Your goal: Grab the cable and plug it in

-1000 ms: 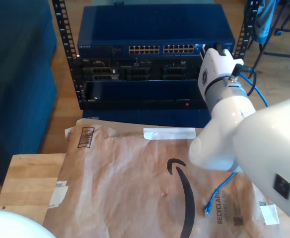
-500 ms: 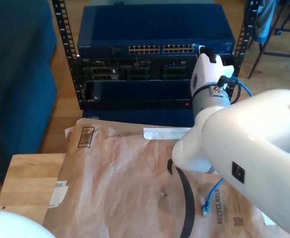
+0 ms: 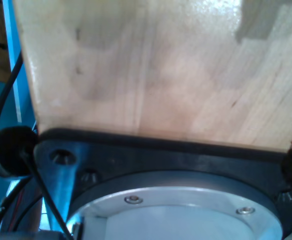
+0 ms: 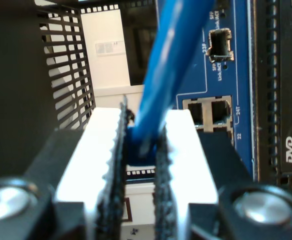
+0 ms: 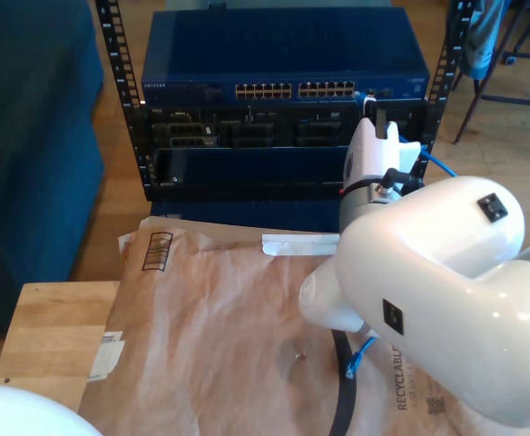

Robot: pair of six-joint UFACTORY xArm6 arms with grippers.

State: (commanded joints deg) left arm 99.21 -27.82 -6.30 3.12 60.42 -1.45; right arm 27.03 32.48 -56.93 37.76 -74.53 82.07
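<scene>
Second wrist view: the cable, a bright blue patch cord, is pinched between the two ribbed pads of my second gripper, jaws closed on it, and it runs out blurred ahead of the pads toward the face of the blue network switch; its plug end is too blurred to make out. Just beyond the pads and a little to one side sit paired ethernet ports, with an SFP slot further along the same panel, and a black perforated rack panel flanks the other side. In the exterior view my second gripper is up at the switch's port row near its end at the exterior view's right, while the cord's free tail lies behind the arm on the brown paper mailer. I judge the step to be the approach to insertion: next the plug must be lined up squarely with one port and pushed straight in. Room is tight, with the rack post close beside the claw. My first gripper is open; its camera faces pale wood
</scene>
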